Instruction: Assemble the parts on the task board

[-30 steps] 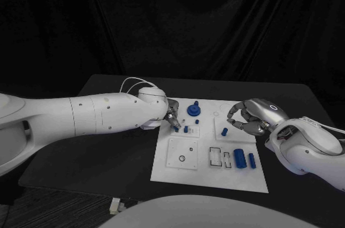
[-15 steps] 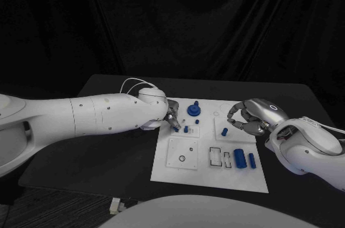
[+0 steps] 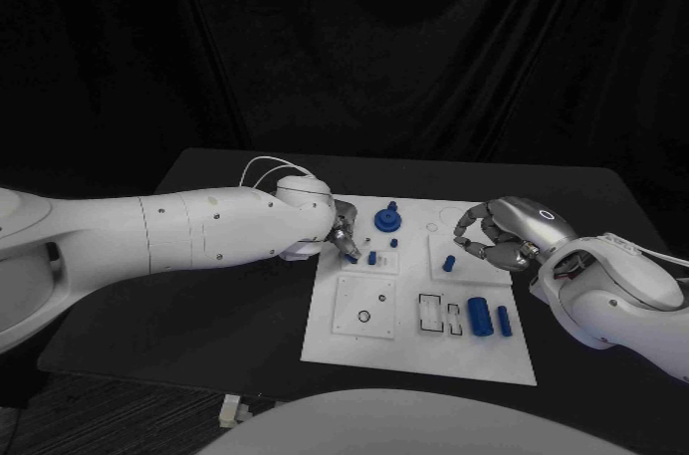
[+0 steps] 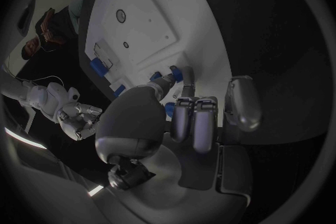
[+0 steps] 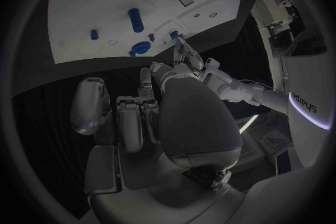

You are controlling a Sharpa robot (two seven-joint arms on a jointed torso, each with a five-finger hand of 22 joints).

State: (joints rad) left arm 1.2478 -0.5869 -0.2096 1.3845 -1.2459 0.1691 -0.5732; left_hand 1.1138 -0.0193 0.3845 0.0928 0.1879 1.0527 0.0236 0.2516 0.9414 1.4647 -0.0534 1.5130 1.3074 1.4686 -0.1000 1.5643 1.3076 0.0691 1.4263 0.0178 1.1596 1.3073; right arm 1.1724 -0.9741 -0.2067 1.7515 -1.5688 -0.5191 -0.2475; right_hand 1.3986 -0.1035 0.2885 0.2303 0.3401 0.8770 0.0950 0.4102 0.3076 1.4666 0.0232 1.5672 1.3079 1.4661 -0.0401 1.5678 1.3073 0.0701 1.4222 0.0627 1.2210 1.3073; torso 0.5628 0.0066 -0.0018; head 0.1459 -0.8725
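Observation:
The white task board (image 3: 376, 341) lies mid-table. My left hand (image 3: 342, 232) reaches over its far-left part, and its fingertips pinch a small blue peg (image 3: 351, 258), which also shows blue between thumb and fingers (image 4: 169, 109) in the left wrist view. Beside that peg stand two more small pegs (image 3: 372, 259) and a round blue knob part (image 3: 386, 219). My right hand (image 3: 497, 238) hovers over the board's right edge with its fingers curled in on nothing. Just left of it stands a blue peg (image 3: 448, 263), seen also in the right wrist view (image 5: 136, 19).
Two blue cylinders (image 3: 490, 318) lie side by side on the board's right front, next to rectangular slots (image 3: 432, 312). A square inset plate (image 3: 364, 307) with holes sits at the left front. Black table (image 3: 187, 306) surrounds the board.

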